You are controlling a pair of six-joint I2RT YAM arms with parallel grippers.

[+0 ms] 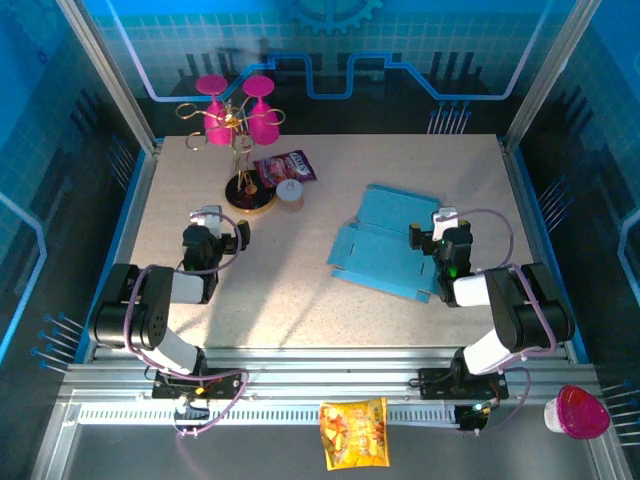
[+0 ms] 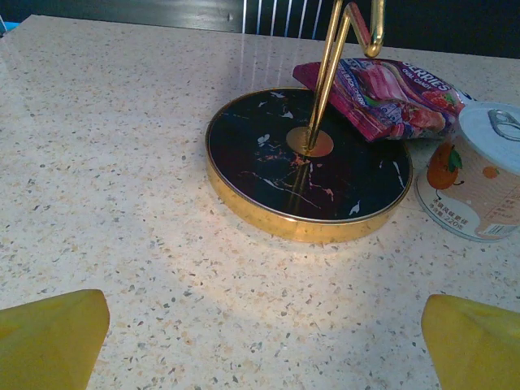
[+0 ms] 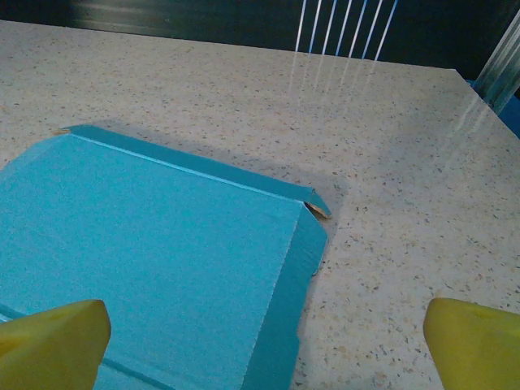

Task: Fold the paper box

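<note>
Paper box (image 1: 392, 243) lies flat and unfolded on the worktop (image 1: 300, 290), right of centre and nearer the right edge, light blue side up, flaps spread out. In the right wrist view the box (image 3: 162, 268) has a narrow folded strip along its far and right sides, one corner slightly lifted. Right gripper (image 1: 440, 232) sits at the box's right edge, claw wide apart, nothing held; in its wrist view the right gripper (image 3: 260, 349) has one yellow fingertip (image 3: 49, 341) over the sheet and the other over bare worktop, contact can't be told. Left gripper (image 1: 215, 228) is on the left half of the worktop, well apart from the box, claw wide apart, empty (image 2: 260, 349). Just beyond it: round black-gold stand base (image 2: 309, 162) with pink glasses (image 1: 262, 120) hung above, berry candy packet (image 2: 390, 97) resting partly on the base's far rim, can (image 2: 479, 179) just beside the base. Yellow snack packet (image 1: 353, 432) lies on the near rail; pink-lidded cup (image 1: 578, 412) off the near right corner.
</note>
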